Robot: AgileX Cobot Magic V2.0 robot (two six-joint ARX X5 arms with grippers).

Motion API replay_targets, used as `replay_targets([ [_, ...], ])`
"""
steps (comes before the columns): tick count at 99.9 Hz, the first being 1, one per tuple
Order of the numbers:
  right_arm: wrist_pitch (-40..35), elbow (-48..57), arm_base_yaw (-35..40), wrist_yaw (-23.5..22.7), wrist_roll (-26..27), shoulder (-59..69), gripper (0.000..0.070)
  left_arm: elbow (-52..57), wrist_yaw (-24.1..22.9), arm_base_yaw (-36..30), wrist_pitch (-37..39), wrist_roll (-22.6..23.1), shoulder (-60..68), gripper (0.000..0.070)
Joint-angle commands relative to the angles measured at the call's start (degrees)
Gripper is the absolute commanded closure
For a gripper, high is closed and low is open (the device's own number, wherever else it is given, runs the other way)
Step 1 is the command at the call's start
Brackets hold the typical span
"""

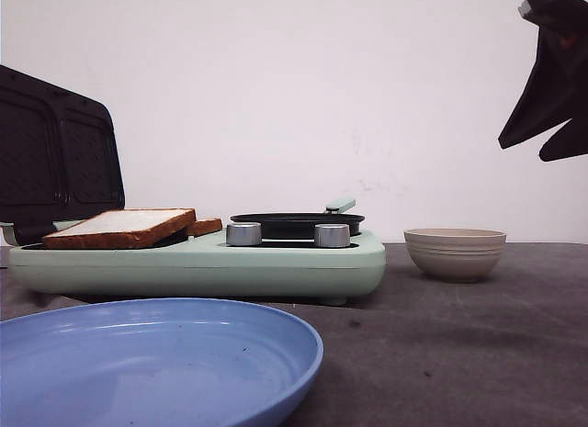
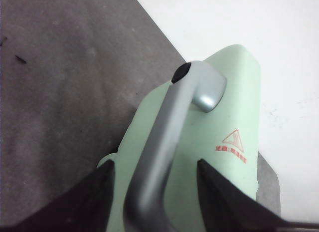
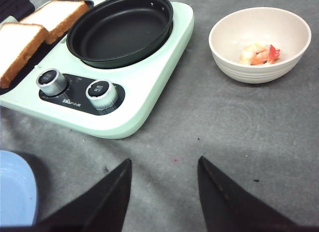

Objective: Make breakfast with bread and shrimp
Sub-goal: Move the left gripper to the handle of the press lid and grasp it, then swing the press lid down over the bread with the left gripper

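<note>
Two slices of bread lie side by side on the left grill plate of the mint-green breakfast maker (image 1: 211, 266): one slice (image 1: 119, 227) (image 3: 17, 45) and the other (image 1: 204, 227) (image 3: 57, 15). The shrimp (image 3: 259, 53) lies in a beige bowl (image 1: 455, 252) (image 3: 222, 50). My left gripper (image 2: 153, 164) is open, its fingers on either side of the grey handle (image 2: 164, 137) of the raised lid (image 2: 224, 122) without touching it. My right gripper (image 3: 164, 161) (image 1: 525, 150) hangs open and empty, high above the grey table, on the bowl's side.
An empty black pan (image 1: 296, 223) (image 3: 119, 30) sits on the maker's right burner, behind two silver knobs (image 3: 102, 92). The open lid (image 1: 55, 161) stands upright at the left. A blue plate (image 1: 138, 363) (image 3: 12, 187) lies at the front left.
</note>
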Motion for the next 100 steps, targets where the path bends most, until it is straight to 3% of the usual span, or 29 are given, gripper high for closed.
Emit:
replay_targets([
  [1, 0.7, 0.1, 0.3, 0.1, 0.6, 0.2, 0.0452, 1.3, 0.3, 0.2, 0.2, 0.0, 1.0, 0.0484],
  [14, 0.7, 0.1, 0.3, 0.1, 0.6, 0.2, 0.0452, 1.3, 0.3, -0.1, 0.2, 0.3, 1.0, 0.0559],
  [54, 0.6, 0.1, 0.3, 0.1, 0.5, 0.2, 0.0452, 1.3, 0.3, -1.7, -0.7, 1.7, 1.9, 0.0567],
  [67, 0.7, 0.1, 0.3, 0.1, 0.5, 0.2, 0.0452, 1.3, 0.3, -1.7, -1.3, 1.9, 2.4, 0.0697],
  [100, 0.7, 0.1, 0.3, 0.1, 0.6, 0.2, 0.0452, 1.3, 0.3, -2.3, -1.3, 2.8, 2.5, 0.0696],
])
